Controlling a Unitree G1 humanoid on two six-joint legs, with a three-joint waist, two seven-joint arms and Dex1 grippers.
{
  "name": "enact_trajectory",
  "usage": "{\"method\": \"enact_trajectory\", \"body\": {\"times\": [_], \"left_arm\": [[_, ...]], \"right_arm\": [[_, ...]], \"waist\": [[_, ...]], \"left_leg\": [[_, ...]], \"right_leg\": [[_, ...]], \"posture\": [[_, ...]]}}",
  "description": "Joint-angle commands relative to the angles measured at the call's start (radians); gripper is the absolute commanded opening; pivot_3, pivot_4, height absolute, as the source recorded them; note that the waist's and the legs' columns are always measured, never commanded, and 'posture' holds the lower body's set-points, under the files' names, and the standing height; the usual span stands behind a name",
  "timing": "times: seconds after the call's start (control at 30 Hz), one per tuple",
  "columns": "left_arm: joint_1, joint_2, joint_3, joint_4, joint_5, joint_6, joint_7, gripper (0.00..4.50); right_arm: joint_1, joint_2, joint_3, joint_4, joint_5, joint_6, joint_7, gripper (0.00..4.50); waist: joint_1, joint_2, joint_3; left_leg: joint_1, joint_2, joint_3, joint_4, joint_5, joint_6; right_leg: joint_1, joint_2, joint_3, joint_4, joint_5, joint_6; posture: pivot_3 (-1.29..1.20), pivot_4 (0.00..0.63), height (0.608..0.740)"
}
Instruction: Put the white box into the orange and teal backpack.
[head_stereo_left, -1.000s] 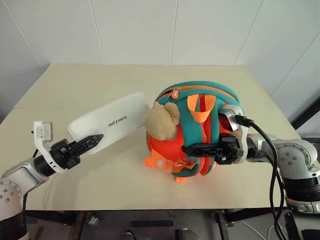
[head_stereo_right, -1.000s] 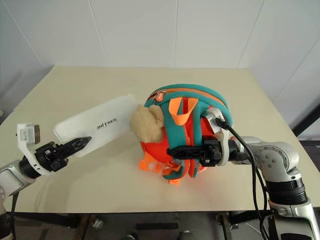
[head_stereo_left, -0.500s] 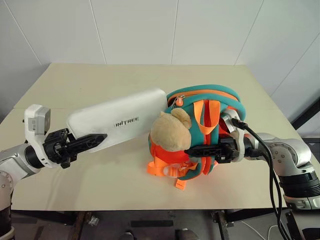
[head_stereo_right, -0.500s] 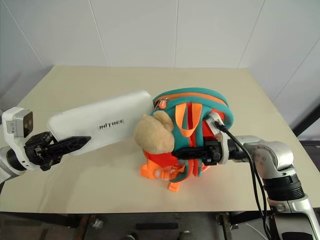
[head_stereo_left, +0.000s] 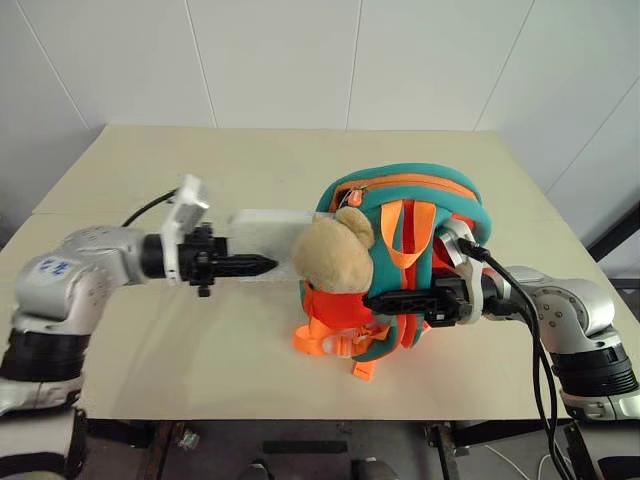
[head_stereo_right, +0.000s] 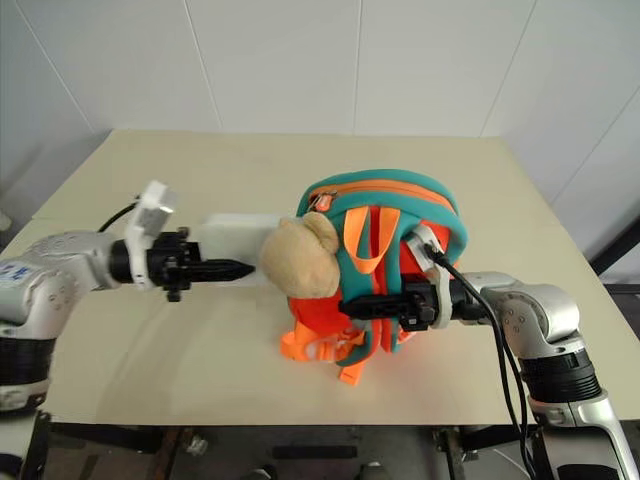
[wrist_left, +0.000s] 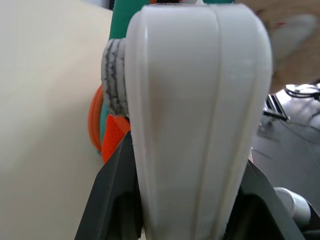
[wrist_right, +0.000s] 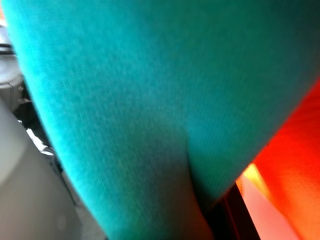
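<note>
The left gripper (head_stereo_left: 262, 265) is seen clamped on the white box (head_stereo_left: 268, 228), its two black fingers pressed against the box's opposite faces in the left wrist view, one finger (wrist_left: 112, 195) on each side of the white shell (wrist_left: 197, 120). The box is held above the table (head_stereo_left: 150, 180), so that its broad white face is presented to the head camera, and it is pointed towards the orange and teal backpack (head_stereo_left: 400, 260). Its far end is hidden behind the tan plush bear (head_stereo_left: 330, 255), and whether it has entered the bag cannot be told.

The right gripper (head_stereo_left: 385, 300) is closed on a strap of the backpack (wrist_right: 150, 100), teal fabric being pinched between its fingers in the right wrist view. The backpack is kept upright on the table by this hold, right of the table's middle, with its orange zip line (head_stereo_left: 400, 185) along the rounded top and its orange and teal straps (head_stereo_left: 408, 225) turned towards the camera. The bear is hung on the bag's left side, touching it. An orange buckle (head_stereo_left: 325, 340) is seen low on the front, beside the table top
</note>
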Motion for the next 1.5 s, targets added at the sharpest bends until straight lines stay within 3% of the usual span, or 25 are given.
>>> {"method": "enact_trajectory", "body": {"times": [0.03, 0.3, 0.53, 0.57, 0.83, 1.27, 1.5], "left_arm": [[-0.084, -0.059, -0.136, 0.035, 0.100, -0.008, -0.013, 1.33], [-0.240, -0.277, -0.271, 0.220, 0.265, -0.112, -0.011, 1.33], [-0.254, -0.399, -0.227, 0.313, 0.331, -0.220, 0.042, 1.33], [-0.252, -0.404, -0.220, 0.318, 0.338, -0.238, 0.043, 2.04], [-0.203, -0.316, -0.104, 0.273, 0.294, -0.278, -0.044, 4.10], [-0.130, -0.073, 0.060, 0.246, 0.211, -0.320, -0.242, 4.10], [-0.064, -0.072, 0.169, 0.149, 0.110, -0.278, -0.199, 4.10]], "right_arm": [[-0.003, -0.012, -0.040, -0.059, 0.023, -0.003, -0.005, 0.03], [0.060, 0.005, -0.093, -0.157, 0.076, 0.017, -0.097, 0.03], [0.102, 0.021, -0.119, -0.213, 0.118, 0.022, -0.173, 0.03], [0.104, 0.022, -0.120, -0.214, 0.121, 0.021, -0.178, 0.00], [0.114, 0.014, -0.119, -0.214, 0.131, 0.019, -0.196, 0.00], [0.089, 0.020, -0.082, -0.151, 0.072, -0.018, -0.181, 0.00], [0.093, 0.030, -0.070, -0.140, 0.060, -0.024, -0.177, 0.00]], "waist": [[-0.001, 0.000, 0.000], [0.013, 0.000, 0.000], [0.022, 0.000, 0.000], [0.023, 0.000, 0.000], [0.016, 0.001, 0.000], [0.018, 0.001, 0.000], [0.020, 0.001, 0.000]], "left_leg": [[0.000, 0.000, 0.000, 0.000, 0.000, 0.000], [0.000, 0.000, -0.001, 0.004, 0.000, 0.000], [0.000, 0.000, 0.000, 0.005, 0.000, 0.000], [0.000, 0.000, -0.001, 0.006, 0.000, 0.000], [0.001, 0.000, -0.001, 0.007, 0.000, 0.000], [0.000, 0.000, -0.001, 0.007, 0.000, 0.000], [0.000, 0.000, -0.001, 0.008, 0.000, 0.000]], "right_leg": [[0.000, 0.000, 0.000, 0.000, 0.000, 0.000], [0.001, 0.000, 0.000, 0.003, 0.000, 0.000], [0.001, 0.001, 0.001, 0.005, 0.000, 0.001], [0.001, 0.001, 0.001, 0.005, 0.000, 0.001], [0.001, 0.001, 0.001, 0.006, 0.000, 0.001], [0.001, 0.001, 0.001, 0.007, 0.000, 0.001], [0.001, 0.001, 0.001, 0.008, 0.000, 0.001]], "posture": [[0.00, 0.150, 0.740], [0.00, 0.150, 0.740], [0.00, 0.150, 0.740], [0.00, 0.150, 0.740], [0.00, 0.150, 0.740], [0.00, 0.150, 0.740], [0.00, 0.150, 0.740]]}}
